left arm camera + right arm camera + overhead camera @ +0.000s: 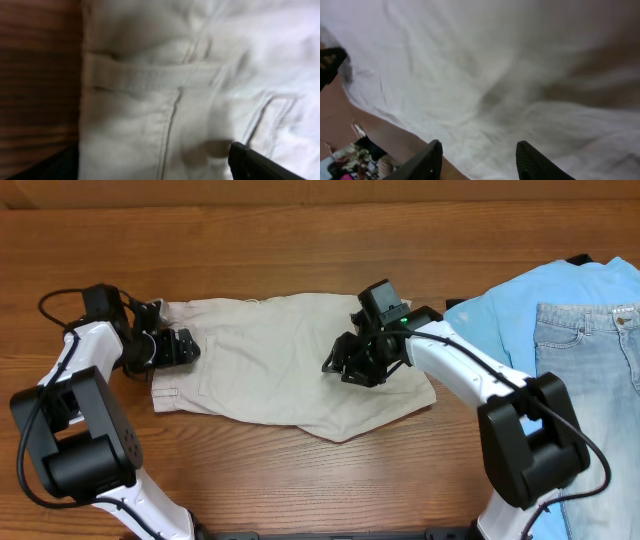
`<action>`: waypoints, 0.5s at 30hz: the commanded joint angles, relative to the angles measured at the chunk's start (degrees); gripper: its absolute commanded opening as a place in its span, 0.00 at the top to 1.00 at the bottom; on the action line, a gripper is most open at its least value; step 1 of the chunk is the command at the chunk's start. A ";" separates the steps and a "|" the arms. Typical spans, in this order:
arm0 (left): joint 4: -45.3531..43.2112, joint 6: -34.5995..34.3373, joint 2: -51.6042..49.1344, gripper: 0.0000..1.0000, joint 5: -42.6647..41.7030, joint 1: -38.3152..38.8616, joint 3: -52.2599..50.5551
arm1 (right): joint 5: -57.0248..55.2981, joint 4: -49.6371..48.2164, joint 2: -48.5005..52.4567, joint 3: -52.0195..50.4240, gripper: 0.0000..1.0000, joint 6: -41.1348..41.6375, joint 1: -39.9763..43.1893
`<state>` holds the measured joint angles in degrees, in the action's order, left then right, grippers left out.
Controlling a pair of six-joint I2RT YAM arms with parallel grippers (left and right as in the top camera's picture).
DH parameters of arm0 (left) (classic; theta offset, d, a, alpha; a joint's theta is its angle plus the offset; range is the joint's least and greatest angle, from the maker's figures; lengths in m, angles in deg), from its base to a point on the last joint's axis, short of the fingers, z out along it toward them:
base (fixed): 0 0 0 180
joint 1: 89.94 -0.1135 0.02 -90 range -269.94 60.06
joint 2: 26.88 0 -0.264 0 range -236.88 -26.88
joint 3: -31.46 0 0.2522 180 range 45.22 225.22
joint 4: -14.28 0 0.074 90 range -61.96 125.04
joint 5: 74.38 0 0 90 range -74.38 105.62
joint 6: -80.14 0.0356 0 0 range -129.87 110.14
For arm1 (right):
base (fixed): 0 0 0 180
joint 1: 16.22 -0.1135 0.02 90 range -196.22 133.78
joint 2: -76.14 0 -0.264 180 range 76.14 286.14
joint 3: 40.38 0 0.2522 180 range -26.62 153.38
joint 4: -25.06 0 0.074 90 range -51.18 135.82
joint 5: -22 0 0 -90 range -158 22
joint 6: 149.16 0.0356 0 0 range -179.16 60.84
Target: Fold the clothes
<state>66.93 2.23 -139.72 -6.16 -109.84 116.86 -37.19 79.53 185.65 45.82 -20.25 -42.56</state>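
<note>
The left pincer [180,347] hangs low over the waistband end of the shorts [270,365]. Its fingers stand wide, with nothing caught between them. In its own wrist view the belt loop [150,75] lies flat beneath it. If the pincer closes from here, it may catch only the top layer, or just that loop, so the waistband would peel apart in the lift rather than come up whole.

The shorts lie lengthways across the middle of the bench [300,240], waist to the left and legs to the right. The near edge is uneven and rumpled, and a fold made over that slack would probably set in a crooked crease.

The right pincer [340,365] sits over the leg end, part open and gripping nothing. Its wrist view shows loose cloth beyond both fingers [427,160]. A shallow bite there could slip, and dragging low could bunch the fabric.

Just beside it lies a blue T-shirt [500,320] with jeans [590,350] on top. A wide swing of the right arm could snag the shirt's edge and pull it onto the shorts.
</note>
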 commanded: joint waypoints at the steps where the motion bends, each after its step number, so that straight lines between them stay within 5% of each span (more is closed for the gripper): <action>1: 0.72 1.66 -6.88 0.11 -3.65 0.13 -1.57 | -0.70 -0.24 2.95 0.31 0.49 5.16 -0.26; 9: 1.79 4.24 -13.22 0.18 -13.68 1.33 -1.57 | 0.31 -0.96 6.27 0.31 0.46 8.33 -0.26; 12: 3.15 4.81 -13.27 0.27 -13.88 2.34 -1.55 | -0.59 -1.27 6.38 0.31 0.46 9.16 -0.26; 15: 5.20 6.51 -13.27 0.49 -13.79 3.06 -1.55 | -0.74 -1.44 6.38 0.31 0.46 9.16 -0.26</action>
<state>69.10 7.06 -146.23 -23.23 -109.60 120.18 -37.36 78.48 191.44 45.80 -12.27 -42.56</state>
